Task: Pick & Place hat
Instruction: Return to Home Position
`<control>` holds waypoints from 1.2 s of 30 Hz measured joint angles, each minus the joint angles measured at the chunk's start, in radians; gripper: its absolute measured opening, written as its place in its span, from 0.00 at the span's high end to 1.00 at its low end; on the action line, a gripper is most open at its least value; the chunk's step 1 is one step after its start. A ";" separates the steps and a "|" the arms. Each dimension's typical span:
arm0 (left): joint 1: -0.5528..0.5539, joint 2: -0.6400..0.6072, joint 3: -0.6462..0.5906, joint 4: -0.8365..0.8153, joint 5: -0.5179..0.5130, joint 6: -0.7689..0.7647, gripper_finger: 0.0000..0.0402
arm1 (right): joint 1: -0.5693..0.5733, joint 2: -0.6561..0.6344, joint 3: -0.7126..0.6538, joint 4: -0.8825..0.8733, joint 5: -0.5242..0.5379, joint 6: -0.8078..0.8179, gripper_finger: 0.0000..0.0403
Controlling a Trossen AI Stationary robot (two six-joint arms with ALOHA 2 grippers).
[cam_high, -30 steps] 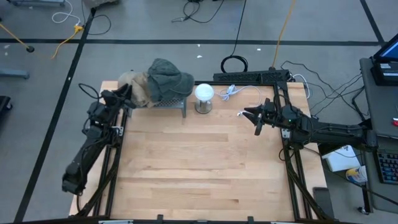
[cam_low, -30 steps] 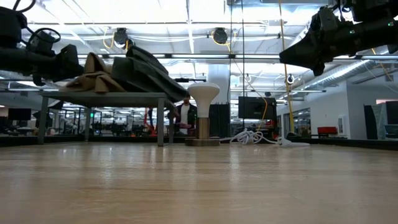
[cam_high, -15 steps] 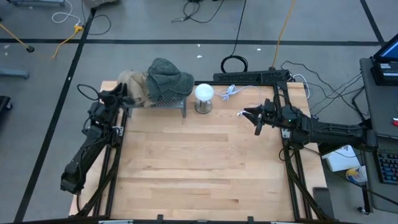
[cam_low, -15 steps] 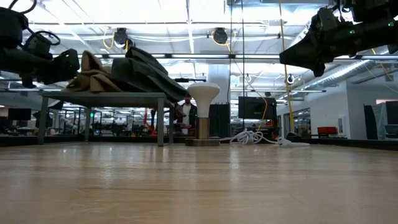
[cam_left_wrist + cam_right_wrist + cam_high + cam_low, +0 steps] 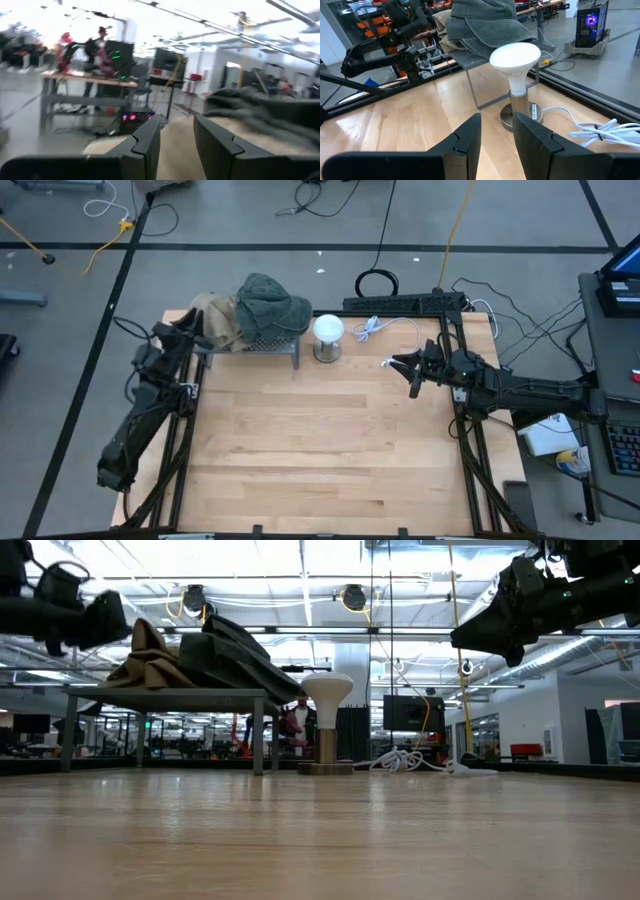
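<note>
At table's 11 o'clock, a small grey metal mesh shelf [image 5: 272, 344] carries a stack of dark grey fabric caps [image 5: 272, 308], w/ a heap of tan-brown fabric caps [image 5: 216, 322] touching it on its 9 o'clock side. Can't count caps in either pile: folds merge from above, and the low view gives only slanted edges. Right wrist view cuts the dark stack off at the crown. Left wrist view is smeared, caps just grey and tan shapes past the fingers.

L gripper [image 5: 192, 332] hovers approx 10 o'clock over the light wooden table [image 5: 320, 450], fingers parted, nothing btw them. From above it seems to meet the tan heap, but the low view shows a sliver of gap.

R gripper [image 5: 402, 370] hangs at 2 o'clock, well apart from shelf, released and empty. Low view crops its arm at the frame edge.

White mushroom-shaped lamp on metal base [image 5: 328, 332] stands just beside shelf at 12 o'clock, and a white cable [image 5: 385, 328] lies at the lamp's 3 o'clock. The low view shows a person [image 5: 298, 725] far back, btw shelf leg and lamp, hard to make out.
</note>
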 joint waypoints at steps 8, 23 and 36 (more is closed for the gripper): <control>-0.036 0.000 0.224 -0.200 0.180 0.025 0.70 | 0.000 0.000 0.000 0.001 0.000 0.000 0.74; -0.232 0.000 0.306 -0.204 0.324 -0.044 0.70 | 0.000 0.000 0.000 0.010 -0.004 0.042 0.74; -0.466 0.000 0.244 -0.168 0.269 0.026 0.70 | 0.000 0.000 0.000 0.009 -0.002 -0.008 0.74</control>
